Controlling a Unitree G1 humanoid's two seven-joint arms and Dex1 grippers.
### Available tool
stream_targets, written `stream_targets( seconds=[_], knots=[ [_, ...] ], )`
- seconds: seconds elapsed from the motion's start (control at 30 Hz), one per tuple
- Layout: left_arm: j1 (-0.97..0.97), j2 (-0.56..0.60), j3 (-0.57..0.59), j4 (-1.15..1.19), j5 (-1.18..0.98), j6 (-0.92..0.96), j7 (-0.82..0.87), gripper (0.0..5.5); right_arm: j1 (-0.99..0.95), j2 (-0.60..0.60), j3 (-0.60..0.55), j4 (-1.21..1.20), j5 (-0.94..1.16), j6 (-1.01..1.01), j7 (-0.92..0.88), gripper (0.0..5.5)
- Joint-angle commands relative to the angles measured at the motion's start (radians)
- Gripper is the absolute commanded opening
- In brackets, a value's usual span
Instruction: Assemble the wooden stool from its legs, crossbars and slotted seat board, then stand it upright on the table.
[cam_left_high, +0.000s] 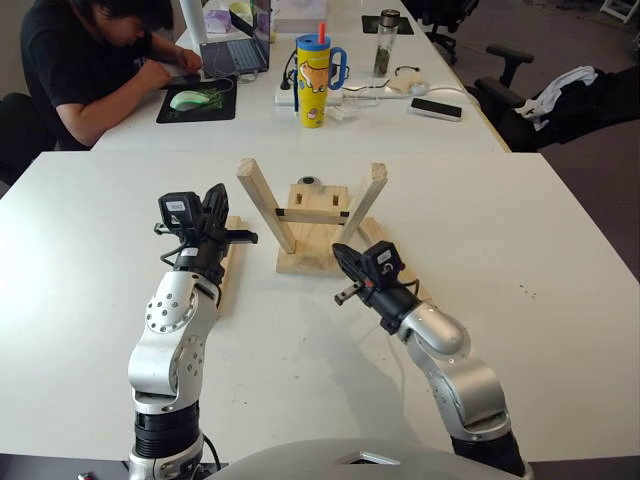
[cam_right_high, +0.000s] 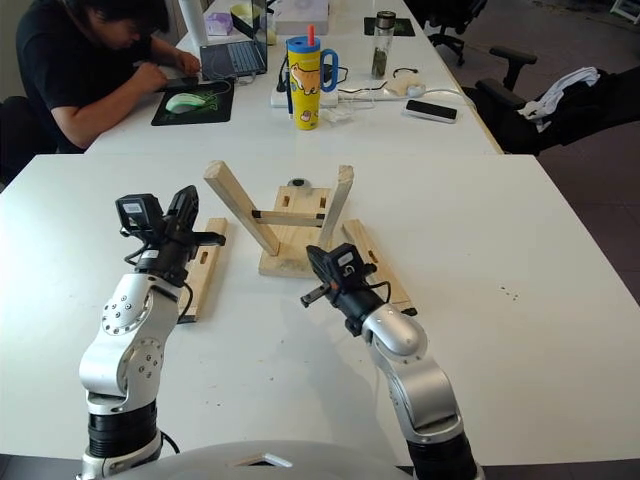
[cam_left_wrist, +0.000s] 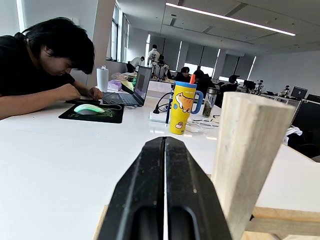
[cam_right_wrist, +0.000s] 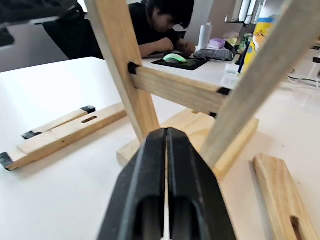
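A partly built stool lies upside down mid-table: the slotted seat board (cam_left_high: 305, 255) is flat, with two legs (cam_left_high: 262, 205) (cam_left_high: 366, 200) slanting up from it and a crossbar (cam_left_high: 315, 214) joining them. My left gripper (cam_left_high: 217, 194) is shut and empty, just left of the left leg (cam_left_wrist: 247, 165) and above a loose slotted wooden piece (cam_right_high: 205, 268). My right gripper (cam_left_high: 341, 252) is shut and empty too, at the board's near right corner, pointing between the legs below the crossbar (cam_right_wrist: 180, 90). Another loose slotted piece (cam_right_high: 378, 262) lies under the right arm.
On the adjoining far table stand a yellow cup (cam_left_high: 315, 80), a laptop (cam_left_high: 233, 52), a mouse on a black pad (cam_left_high: 190, 100) and a phone (cam_left_high: 436, 107); a person sits there. White tabletop lies bare to the right (cam_left_high: 520, 250).
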Motion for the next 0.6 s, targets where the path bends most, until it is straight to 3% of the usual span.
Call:
stream_targets(
  seconds=[0.03,0.23,0.4,0.6],
  knots=[
    [-0.025,-0.017,-0.047,0.009,0.017,-0.002,-0.010,0.02,-0.028,0.017,-0.175,-0.006,0.022,-0.039,-0.093,0.00],
    [-0.054,-0.022,-0.080,0.036,0.023,0.007,-0.030,0.02,-0.146,0.033,-0.270,0.072,0.020,-0.059,-0.179,0.00],
    [-0.072,-0.006,-0.062,0.063,0.037,0.021,-0.030,0.02,-0.240,0.058,-0.278,0.125,0.023,-0.068,-0.220,0.00],
    [-0.097,0.017,0.074,0.026,0.143,-0.095,0.083,0.02,-0.302,0.098,-0.361,0.070,-0.016,-0.096,-0.366,0.00]
  ],
)
